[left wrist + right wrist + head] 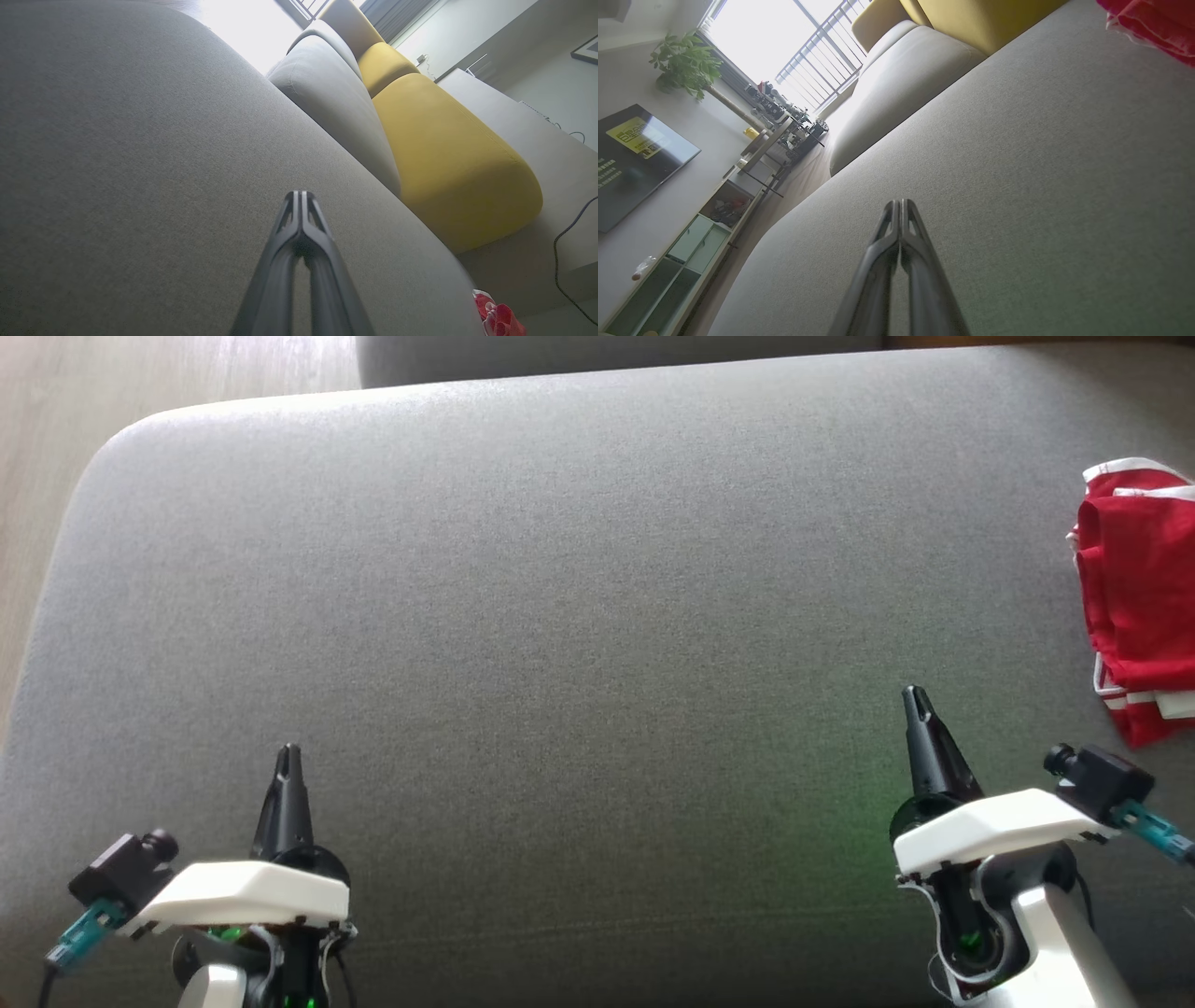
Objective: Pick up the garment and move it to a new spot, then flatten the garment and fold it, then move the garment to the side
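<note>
Red garment (1139, 607) folded at R edge of frame, mid-height, on grey sofa seat (560, 616); partly cut off; L end effector (288, 751) lower left, R end effector (913, 695) lower right; both closed, empty, well apart from garment; risk: reaching w/o parting jaws prob. shoves garment off seat; shelf unit (698, 238), lower left of R wrist view: one bay holds clutter, too small to ID
</note>
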